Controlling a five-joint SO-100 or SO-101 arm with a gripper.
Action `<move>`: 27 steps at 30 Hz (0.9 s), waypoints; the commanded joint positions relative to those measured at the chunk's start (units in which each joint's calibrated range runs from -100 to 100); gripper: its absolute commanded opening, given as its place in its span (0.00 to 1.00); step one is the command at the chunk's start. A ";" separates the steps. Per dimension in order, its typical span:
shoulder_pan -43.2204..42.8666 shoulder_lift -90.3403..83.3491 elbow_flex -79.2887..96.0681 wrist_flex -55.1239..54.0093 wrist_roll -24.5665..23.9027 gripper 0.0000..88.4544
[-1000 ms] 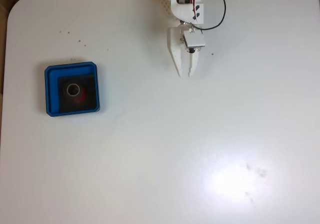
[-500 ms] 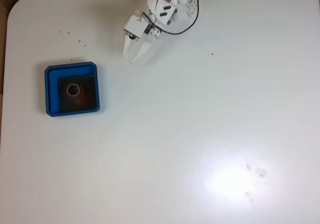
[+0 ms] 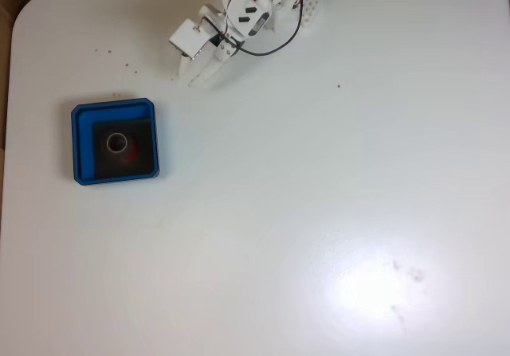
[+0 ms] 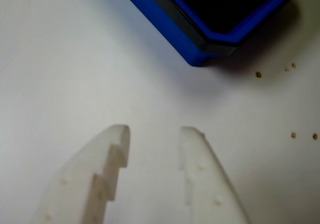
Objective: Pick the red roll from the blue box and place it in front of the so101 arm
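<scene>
The blue box [image 3: 114,142] lies at the left of the white table in the fixed view, with the red roll [image 3: 119,143] standing on end on its black floor. The white so101 arm [image 3: 247,13] reaches in from the top edge and points down-left. Its gripper [image 3: 189,76] hangs nearly closed with nothing between the fingers, well up and right of the box. In the wrist view the two white fingers [image 4: 112,149] of the gripper [image 4: 155,132] stand slightly apart over bare table, and a corner of the blue box [image 4: 200,53] shows at the top.
The table [image 3: 319,213] is white with a rounded top-left corner. A few small dark specks [image 3: 127,68] lie between the arm and the box. A bright glare patch [image 3: 366,288] sits at the lower right.
The arm has swung from pointing straight down near the top centre round to the left, so the gripper has moved toward the box side. The roll and box have stayed put.
</scene>
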 commanded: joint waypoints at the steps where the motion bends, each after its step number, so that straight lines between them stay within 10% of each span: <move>1: 0.47 15.92 -20.06 -1.01 0.24 0.04; 27: 1.25 91.42 -82.95 -1.01 0.32 0.05</move>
